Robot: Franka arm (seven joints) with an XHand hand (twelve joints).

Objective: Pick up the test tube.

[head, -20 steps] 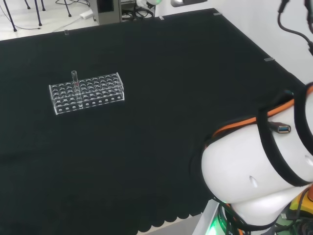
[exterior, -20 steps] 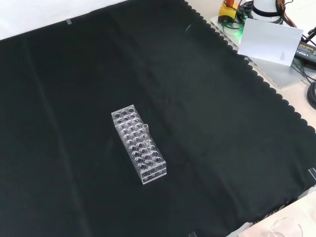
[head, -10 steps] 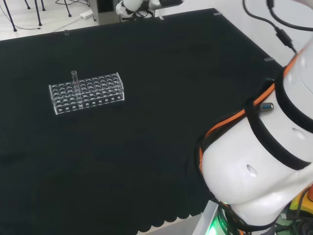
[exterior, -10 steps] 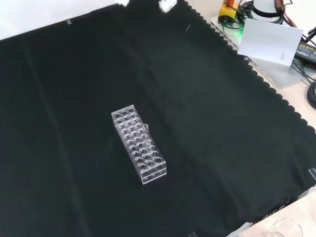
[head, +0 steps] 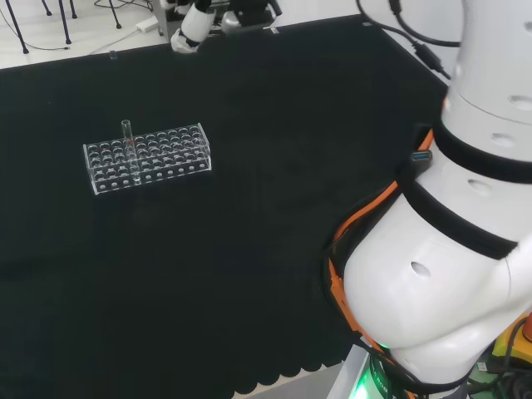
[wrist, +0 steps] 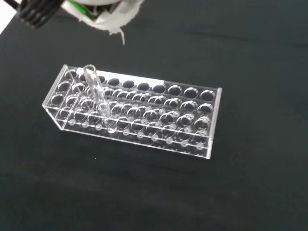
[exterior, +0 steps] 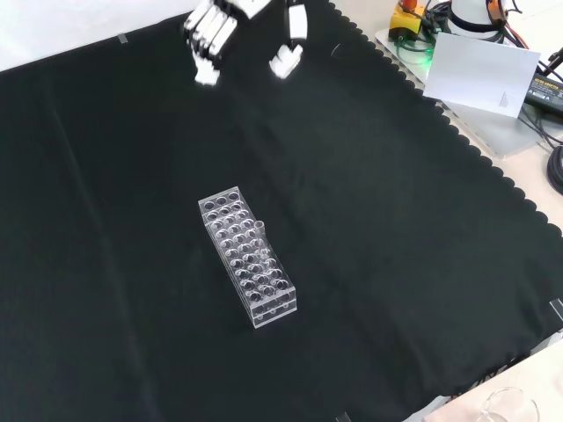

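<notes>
A clear test tube stands upright in a clear plastic rack on the black cloth. The tube sits in a hole near one end of the rack's long side. High above the cloth, the hand hangs at the front view's top, well away from the rack. Its fingers are straight and spread from the thumb, with nothing between them.
The arm's big white links stand at the head view's right. A grey box and cables lie off the cloth's scalloped edge at the front view's upper right. A clear glass rim shows at that view's bottom right.
The hand has come down into the front view from its top and moved toward the rack. The arm's links have swung in the head view. Rack and tube have not moved.
</notes>
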